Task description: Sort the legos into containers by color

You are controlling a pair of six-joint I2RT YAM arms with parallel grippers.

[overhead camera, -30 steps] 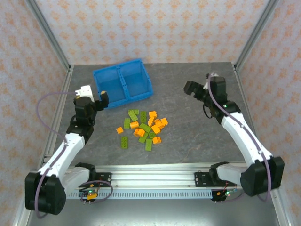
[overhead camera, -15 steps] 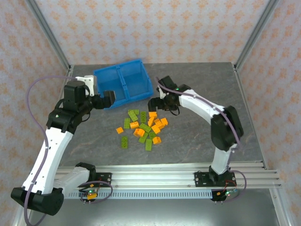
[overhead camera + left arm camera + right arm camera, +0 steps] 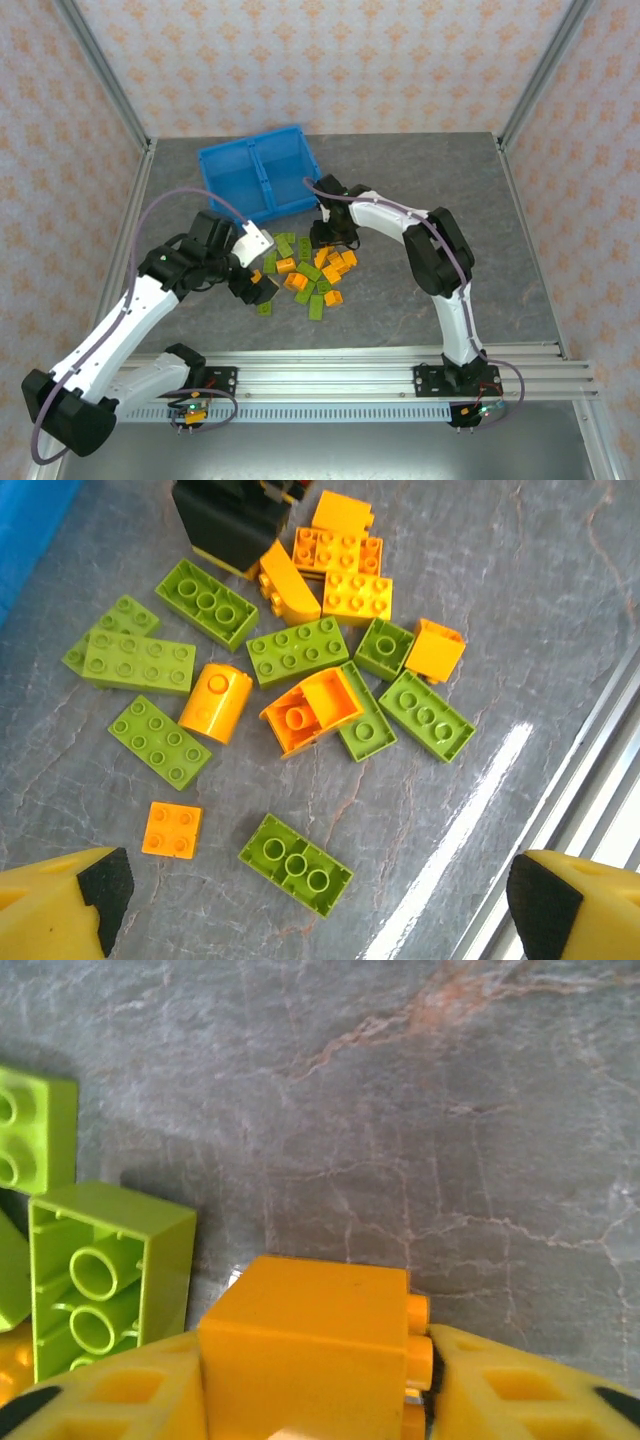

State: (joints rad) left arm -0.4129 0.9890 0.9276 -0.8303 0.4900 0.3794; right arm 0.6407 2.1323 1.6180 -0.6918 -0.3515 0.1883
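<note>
Looking down on a grey tabletop (image 3: 480, 250). Left fingers (image 3: 250, 280) spread wide open, high over the near-left edge of the legos (image 3: 312, 272), gripping nothing. Behind, toward the back left, blue bin (image 3: 262, 178), two compartments side by side. Green and orange legos scattered loose mid-tabletop, just in front of the bin. Right fingers (image 3: 327, 235) down at the pile's far edge, closed on an orange brick (image 3: 310, 1340), with a green brick (image 3: 105, 1290) just beside.
</note>
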